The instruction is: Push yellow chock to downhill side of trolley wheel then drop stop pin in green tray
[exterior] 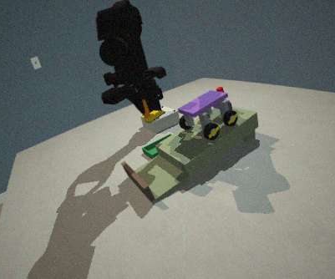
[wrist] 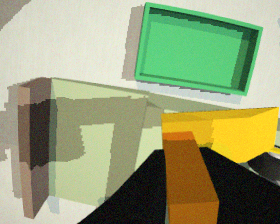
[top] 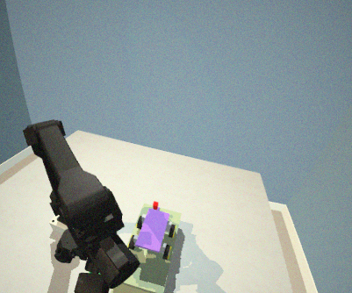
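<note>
My gripper (exterior: pixel 149 111) (wrist: pixel 180 157) is shut on the orange handle of the yellow chock (exterior: pixel 154 116) (wrist: pixel 243 131) and holds it in the air. In the wrist view the chock overlaps the ramp (exterior: pixel 161 180) (wrist: pixel 98 142), with a black wheel at the right edge; its exact height is unclear. The rubber base is not clearly seen. The purple trolley (top: pixel 154 230) (exterior: pixel 203 103) stands on the upper ramp, with no chock at its wheels. The red-headed stop pin (top: pixel 155 205) (exterior: pixel 220 89) is at its uphill end. The green tray (exterior: pixel 150 154) (wrist: pixel 196 55) lies beside the ramp, empty.
A brown end board (exterior: pixel 138 181) (wrist: pixel 39 130) stands across the ramp's low end. A pale block (exterior: pixel 161 122) is behind the gripper in the exterior view. The arm hides the tray in the top view, and its shadow falls across the table and ramp.
</note>
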{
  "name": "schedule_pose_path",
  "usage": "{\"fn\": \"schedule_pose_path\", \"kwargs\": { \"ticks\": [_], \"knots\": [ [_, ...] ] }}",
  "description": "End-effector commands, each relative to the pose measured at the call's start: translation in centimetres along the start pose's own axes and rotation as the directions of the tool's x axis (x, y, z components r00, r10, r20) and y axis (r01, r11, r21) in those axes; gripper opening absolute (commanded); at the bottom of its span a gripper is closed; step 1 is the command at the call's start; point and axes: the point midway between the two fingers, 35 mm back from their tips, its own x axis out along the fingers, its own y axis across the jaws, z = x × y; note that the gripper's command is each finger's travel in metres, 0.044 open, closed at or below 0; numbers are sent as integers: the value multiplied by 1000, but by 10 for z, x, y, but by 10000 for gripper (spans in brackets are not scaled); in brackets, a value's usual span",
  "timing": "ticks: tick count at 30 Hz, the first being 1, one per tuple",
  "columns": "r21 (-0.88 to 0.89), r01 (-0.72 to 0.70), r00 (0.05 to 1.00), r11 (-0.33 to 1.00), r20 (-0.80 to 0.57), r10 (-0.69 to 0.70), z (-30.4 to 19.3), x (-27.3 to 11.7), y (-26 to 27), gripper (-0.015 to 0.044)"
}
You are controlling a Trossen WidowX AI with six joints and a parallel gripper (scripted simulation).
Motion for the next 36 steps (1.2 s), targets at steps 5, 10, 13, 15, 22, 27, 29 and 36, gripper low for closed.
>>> {"fn": "schedule_pose_path", "kwargs": {
  "ticks": [5,10,13,15,22,27,29,36],
  "knots": [
    [181,19,1000,983,-5,-18,0,0,1,0],
    [194,20,1000,981,-6,-19,-3,1,2,0],
    [230,22,1000,973,-9,-21,-13,3,5,0],
    [238,23,1000,971,-10,-21,-18,4,7,0],
    [239,23,1000,971,-11,-21,-28,6,10,0],
    [239,23,1000,971,-11,-21,-27,17,10,0],
    [239,23,1000,971,-11,-21,-28,23,10,0],
    [239,23,1000,971,-11,-21,-28,41,10,0]
  ]
}}
